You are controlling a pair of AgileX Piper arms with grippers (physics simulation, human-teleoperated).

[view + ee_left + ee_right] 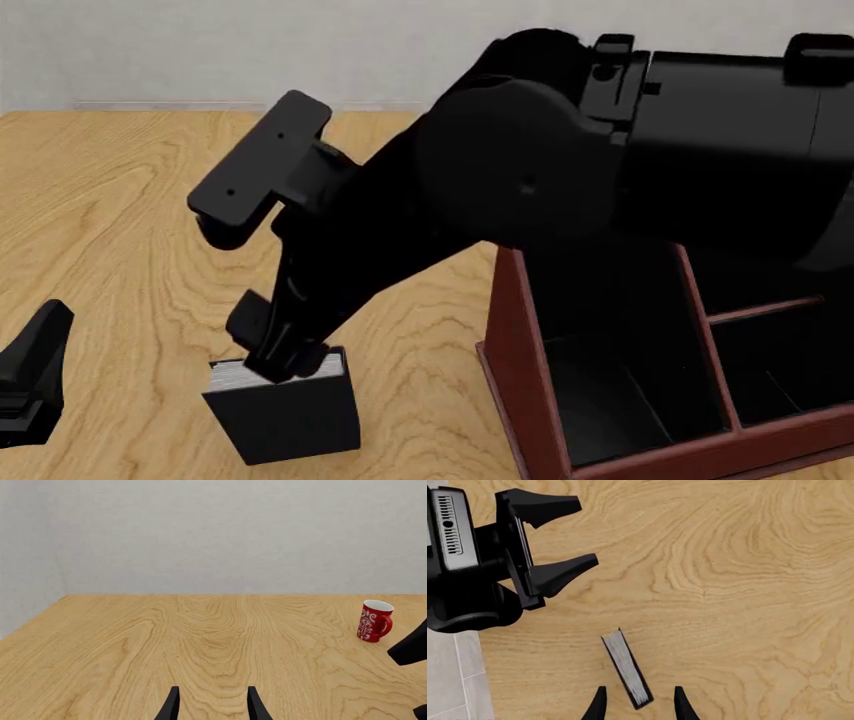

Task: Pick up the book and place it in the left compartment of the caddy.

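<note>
- Right gripper [636, 705]: fingers spread, one on each side of the book [626, 667], straddling its top page edge. In the right wrist view a gap shows on both sides, so no pinch. In the front view the fingertips [274, 365] sit at the book's top edge; contact cannot be told there.
- Book [287, 410]: stands upright on the table [120, 230], just left of the caddy [527, 390] and apart from it. Grey-white page edge faces up, black cover faces the camera. Seen from above, its long axis runs slightly skewed to the gripper's finger line.
- Caddy: reddish-brown sloped wall, black lining and dividers. Left compartment [601, 390]: the visible part holds nothing; its upper part is hidden by the right arm. Smaller sections to its right also show only black lining.
- Left gripper [564, 537]: fingers apart, holding nothing, hovering over the table well left of the caddy.
- Red-and-white cup [374, 620]: upright on the table, seen only in the left wrist view.
</note>
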